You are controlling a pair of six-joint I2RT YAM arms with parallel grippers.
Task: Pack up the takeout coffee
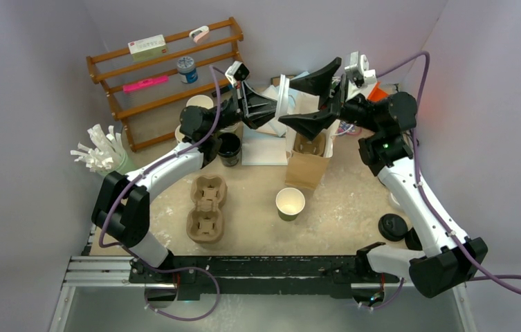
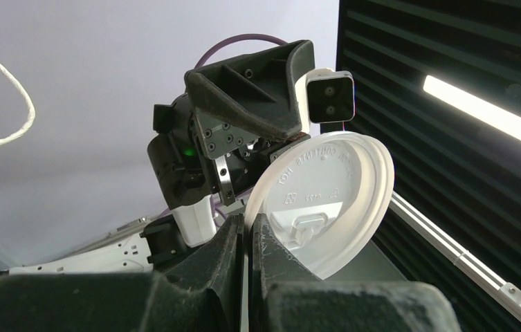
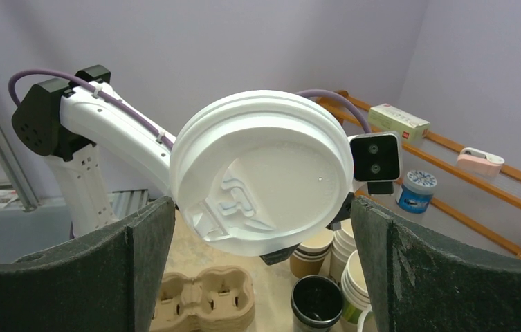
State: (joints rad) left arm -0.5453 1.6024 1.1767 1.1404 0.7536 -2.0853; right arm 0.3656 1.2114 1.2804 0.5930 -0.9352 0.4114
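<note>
Pinched by its rim in the closed fingers of the left gripper (image 2: 247,232), raised high over the far side of the table (image 1: 344,207): white plastic lid (image 3: 264,180), tipped up on edge. Facing it, spread wide to either side of the disc and apparently not touching it: right gripper (image 1: 316,98). Down below, well apart from both, standing upright and uncovered just in front of the paper bag (image 1: 308,166): kraft cup (image 1: 290,203), white inside. Looks like a mid-air handover of the lid ahead of capping. To do it well: centre the right fingers across opposite rim edges, close softly to avoid buckling the thin plastic, release the left grip only after a firm right hold, then bring the lid down level over the cup and press evenly before bagging.
</note>
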